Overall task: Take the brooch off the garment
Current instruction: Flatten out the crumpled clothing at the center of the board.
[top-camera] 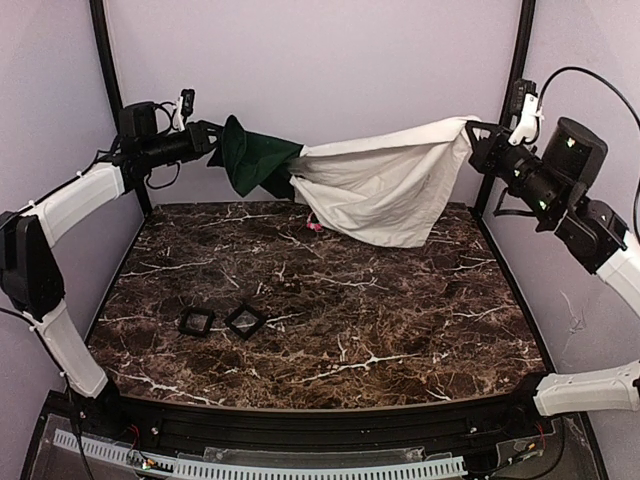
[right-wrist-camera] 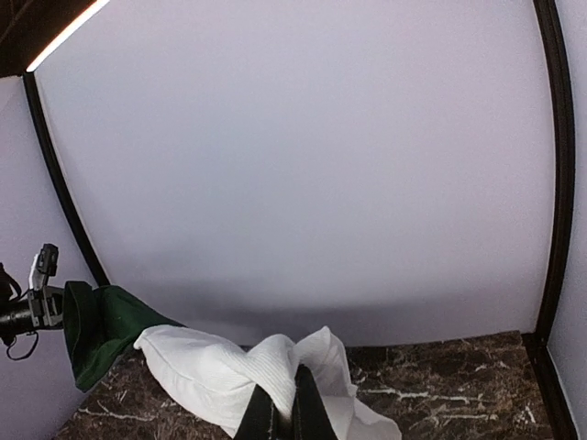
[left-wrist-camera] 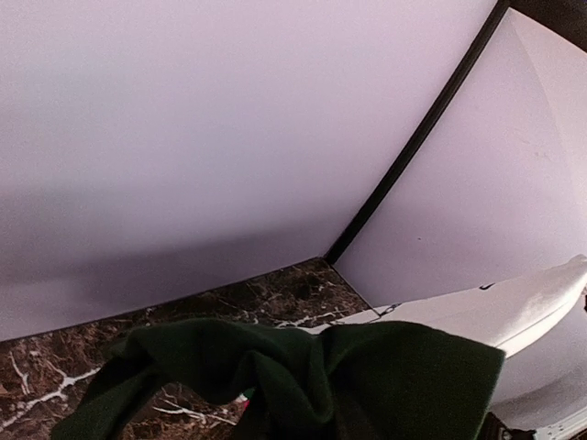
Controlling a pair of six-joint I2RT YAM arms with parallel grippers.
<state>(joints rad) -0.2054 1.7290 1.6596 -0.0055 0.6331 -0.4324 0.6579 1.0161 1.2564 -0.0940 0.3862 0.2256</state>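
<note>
1. The garment [top-camera: 380, 185] is hanging stretched between both arms, above the far edge of the table [top-camera: 400, 330].
2. The right gripper [right-wrist-camera: 286, 414] is clamping white cloth; the left gripper [top-camera: 213, 133] is gripping the green sleeve [top-camera: 255, 160].
3. The brooch [top-camera: 315, 224] is dangling beneath the garment's middle, apparently not yet removed.

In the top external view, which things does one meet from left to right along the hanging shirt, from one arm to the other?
left fingers → garment's green sleeve → garment's white body → right fingers
</note>
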